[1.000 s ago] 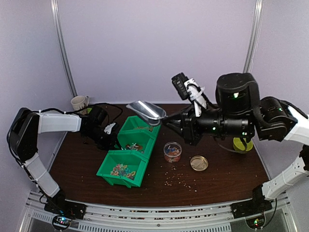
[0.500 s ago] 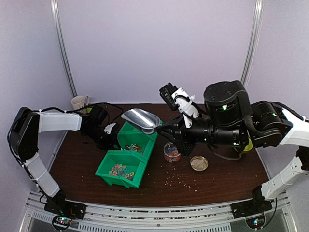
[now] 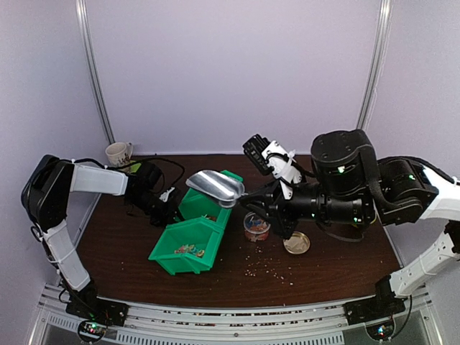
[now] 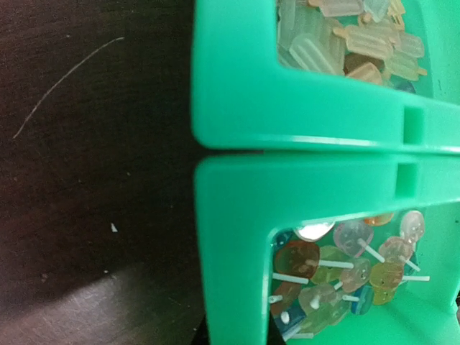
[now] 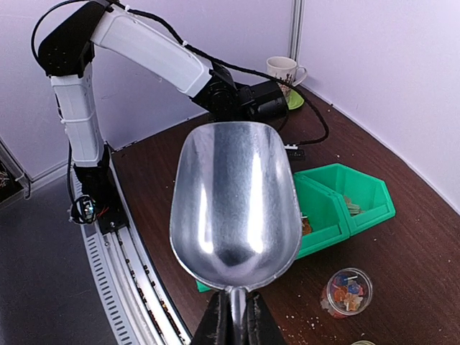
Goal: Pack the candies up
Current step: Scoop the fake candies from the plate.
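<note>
Mixed-colour candies on small sticks lie in the middle green bin [image 3: 188, 249] and show close up in the left wrist view [image 4: 338, 266]. Pale candies [image 4: 352, 36] fill the far bin. More candies sit in a small clear jar [image 3: 256, 226], which also shows in the right wrist view [image 5: 348, 291]. My left gripper [image 3: 165, 208] is shut on the wall of the joined green bins [image 4: 237, 215], which sit tilted. My right gripper [image 5: 236, 309] is shut on the handle of an empty metal scoop [image 5: 233, 194]. It holds the scoop [image 3: 214, 187] above the far bin.
A round gold lid [image 3: 296, 243] lies right of the jar. Pale crumbs [image 3: 267, 267] are scattered in front of the jar. A mug [image 3: 118, 153] stands at the back left corner. A black cable [image 3: 172, 169] runs behind the left arm.
The right arm has brought the scoop down and closer over the bins. The left gripper has shifted and tipped the joined bins, which now sit a little further right.
</note>
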Motion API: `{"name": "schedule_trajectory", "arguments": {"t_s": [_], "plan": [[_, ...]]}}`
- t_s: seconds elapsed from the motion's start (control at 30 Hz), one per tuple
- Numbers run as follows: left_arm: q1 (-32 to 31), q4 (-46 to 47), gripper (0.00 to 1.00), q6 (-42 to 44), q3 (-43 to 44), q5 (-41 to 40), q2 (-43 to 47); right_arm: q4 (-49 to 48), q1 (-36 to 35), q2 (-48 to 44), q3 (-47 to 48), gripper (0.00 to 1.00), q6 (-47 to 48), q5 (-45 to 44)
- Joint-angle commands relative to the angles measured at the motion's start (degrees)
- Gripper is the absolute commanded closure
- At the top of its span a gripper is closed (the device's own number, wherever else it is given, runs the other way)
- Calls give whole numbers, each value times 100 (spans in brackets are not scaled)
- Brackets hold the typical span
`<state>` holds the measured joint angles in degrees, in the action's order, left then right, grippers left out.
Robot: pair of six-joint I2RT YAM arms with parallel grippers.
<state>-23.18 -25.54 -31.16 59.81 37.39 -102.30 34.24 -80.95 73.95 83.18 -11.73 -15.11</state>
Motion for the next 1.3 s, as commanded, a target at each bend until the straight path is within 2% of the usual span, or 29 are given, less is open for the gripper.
{"name": "schedule_trajectory", "arguments": {"t_s": [0.0,0.07,0.13,0.2,0.33,0.4,0.47,0.57,0.63,0.87,1.27], "plan": [[67,905,100,-545,35,1097,283,-491,424,-465,-277,100,-265,1043],[55,1028,100,-751,-53,1186,315,-889,469,-758,-596,100,-241,1174],[46,1174,100,-877,-159,1239,316,-524,424,-577,-340,100,-162,847],[33,688,100,-674,-60,942,289,-262,211,-315,-105,100,-4,409],[40,634,100,-496,-98,711,260,-215,-151,-49,80,100,366,-374],[36,567,100,-315,-87,523,306,-18,-219,173,242,100,260,-367],[38,244,100,13,24,200,409,-80,-84,90,115,100,206,-310],[40,-86,100,342,90,-84,564,-649,446,-415,-392,100,-117,982],[37,-224,100,489,128,-226,644,-828,751,-567,-600,100,-200,1230],[-45,-667,100,978,396,-1012,852,97,1557,159,-92,100,382,895],[-81,-827,100,1287,393,-1573,1144,1538,1651,1683,1358,100,2155,386]]}}
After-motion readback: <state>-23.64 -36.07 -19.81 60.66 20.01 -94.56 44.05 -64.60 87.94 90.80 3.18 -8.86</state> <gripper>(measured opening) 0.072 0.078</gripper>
